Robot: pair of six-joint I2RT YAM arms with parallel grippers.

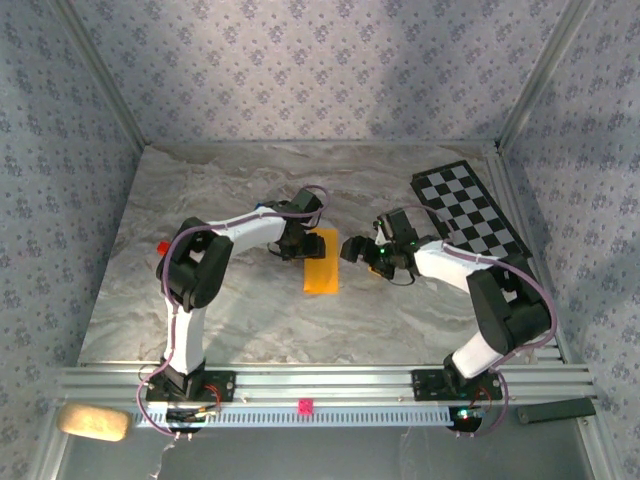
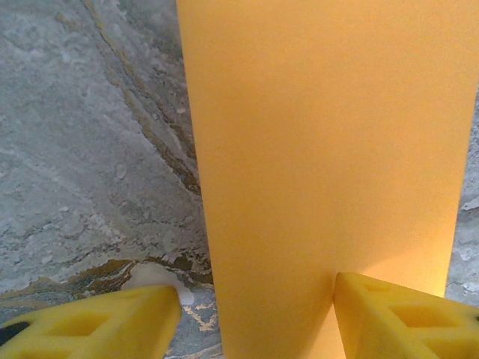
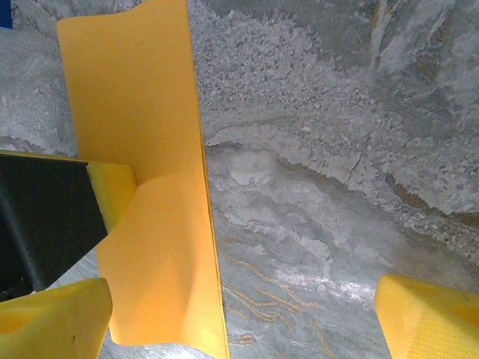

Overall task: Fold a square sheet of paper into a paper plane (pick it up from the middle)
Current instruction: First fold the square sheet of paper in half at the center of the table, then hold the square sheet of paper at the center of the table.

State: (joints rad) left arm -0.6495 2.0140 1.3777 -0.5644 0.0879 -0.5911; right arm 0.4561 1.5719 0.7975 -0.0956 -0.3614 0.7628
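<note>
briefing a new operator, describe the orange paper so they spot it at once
On the grey marble table, look mid-table, left of the black-and-white checkered board. The square sheet of paper lies there as a narrow strip, plain orange-yellow, unpatterned.

Grey-veined marble tabletop; black-and-white checkered board lying flat at its far right corner; small red item near the left edge; pink tag on the front aluminium rail; tan oblong pad by the rail's left end.
</note>
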